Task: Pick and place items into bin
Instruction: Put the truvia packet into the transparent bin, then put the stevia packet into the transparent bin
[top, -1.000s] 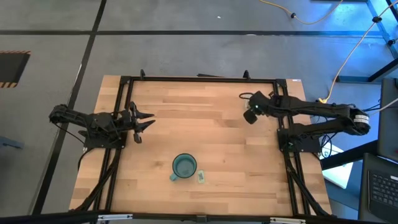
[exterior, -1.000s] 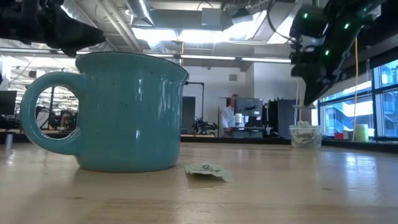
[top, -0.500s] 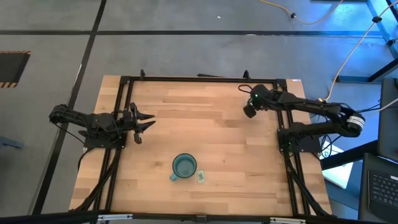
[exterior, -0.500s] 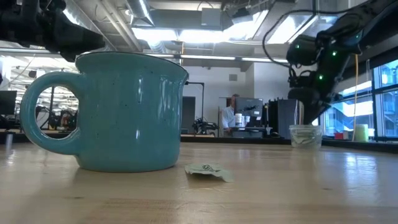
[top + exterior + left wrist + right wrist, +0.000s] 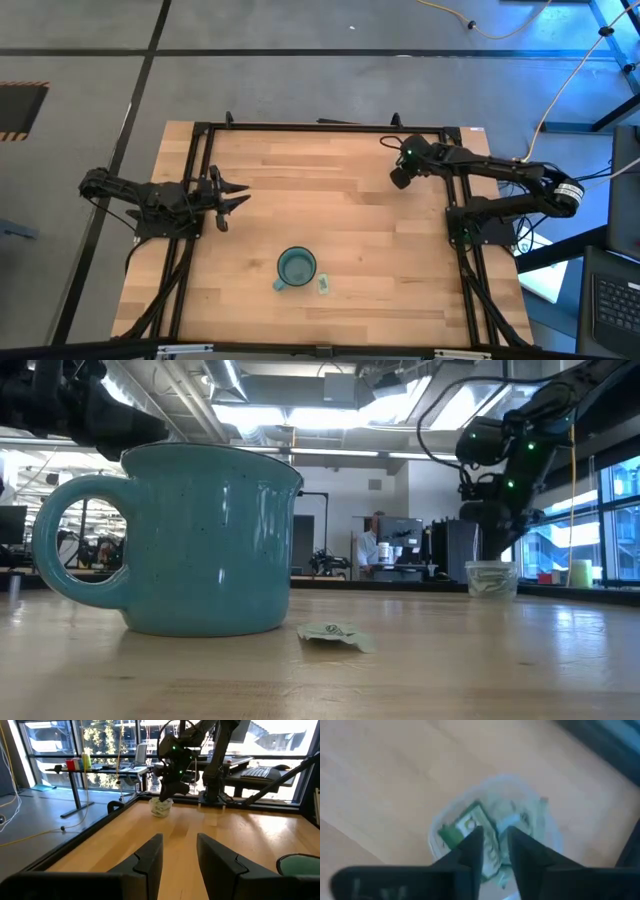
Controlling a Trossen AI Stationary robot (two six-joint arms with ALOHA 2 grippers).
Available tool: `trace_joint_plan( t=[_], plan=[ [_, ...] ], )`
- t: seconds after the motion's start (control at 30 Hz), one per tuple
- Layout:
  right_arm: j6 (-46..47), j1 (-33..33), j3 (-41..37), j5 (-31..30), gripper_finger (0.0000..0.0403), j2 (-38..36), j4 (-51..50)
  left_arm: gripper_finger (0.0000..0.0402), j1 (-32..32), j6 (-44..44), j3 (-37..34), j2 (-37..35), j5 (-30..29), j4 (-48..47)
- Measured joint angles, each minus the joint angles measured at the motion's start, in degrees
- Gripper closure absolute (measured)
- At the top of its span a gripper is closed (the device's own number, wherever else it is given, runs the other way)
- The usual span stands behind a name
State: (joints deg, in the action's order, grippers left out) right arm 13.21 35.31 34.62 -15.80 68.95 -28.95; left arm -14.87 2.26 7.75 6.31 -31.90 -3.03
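Observation:
The bin (image 5: 490, 578), a small whitish translucent cup, stands near the table's far right and holds several light green packets (image 5: 467, 827). It also shows in the left wrist view (image 5: 161, 807). My right gripper (image 5: 495, 837) hangs just above the bin's mouth, pointing down, with its fingers a little apart. In the high view this gripper (image 5: 399, 180) hides the bin. One loose packet (image 5: 323, 284) lies flat on the table beside the teal mug (image 5: 296, 267). My left gripper (image 5: 243, 194) waits open at the table's left edge.
The teal mug (image 5: 200, 540) stands near the table's front middle, with the loose packet (image 5: 335, 634) to its right. A dark frame rail (image 5: 320, 127) runs around the wooden table top. A person stands far off in the room beyond the table (image 5: 372, 550).
My right gripper has come down toward the bin and shifted a little toward the table's far edge, ending just over the bin's mouth. The mug and the loose packet have stayed where they were.

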Motion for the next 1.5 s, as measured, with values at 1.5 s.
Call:
trace_joint_plan(
  t=[1.5],
  plan=[
    [-9.09, -58.93, 20.22, 8.69, 0.0265, 40.52, 44.41, 0.0288, -0.02, 0.02, 0.0, 0.0, 0.0, -1.6]
  ],
)
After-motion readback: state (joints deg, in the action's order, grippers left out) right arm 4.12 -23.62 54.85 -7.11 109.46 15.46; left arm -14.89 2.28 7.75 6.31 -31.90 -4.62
